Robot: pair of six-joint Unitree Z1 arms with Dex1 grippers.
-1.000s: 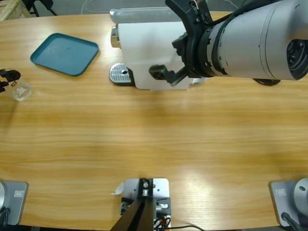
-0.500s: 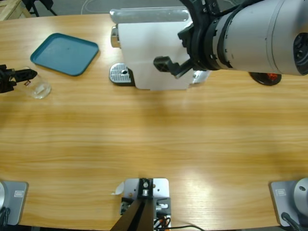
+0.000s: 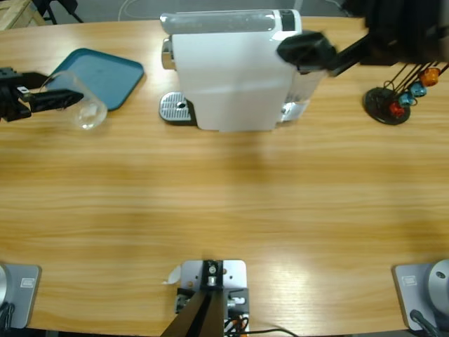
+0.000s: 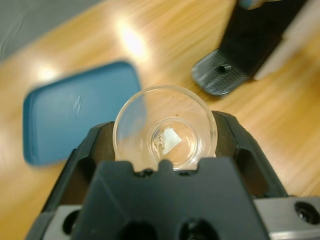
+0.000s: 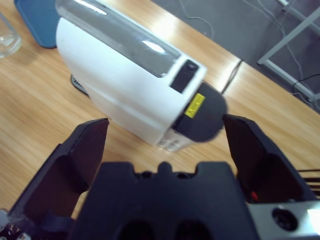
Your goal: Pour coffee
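My left gripper (image 4: 165, 150) is clamped on the clear glass cup (image 3: 83, 105), held in the air above the table's (image 3: 224, 203) far left beside the blue tray (image 3: 98, 74). My right gripper (image 5: 165, 145) is spread wide, holding nothing, above the white coffee machine (image 3: 228, 70). Drip tray (image 3: 175, 107) bare.

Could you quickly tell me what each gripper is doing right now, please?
Left gripper: shut on the glass cup.
Right gripper: open, holding nothing, facing the coffee machine.
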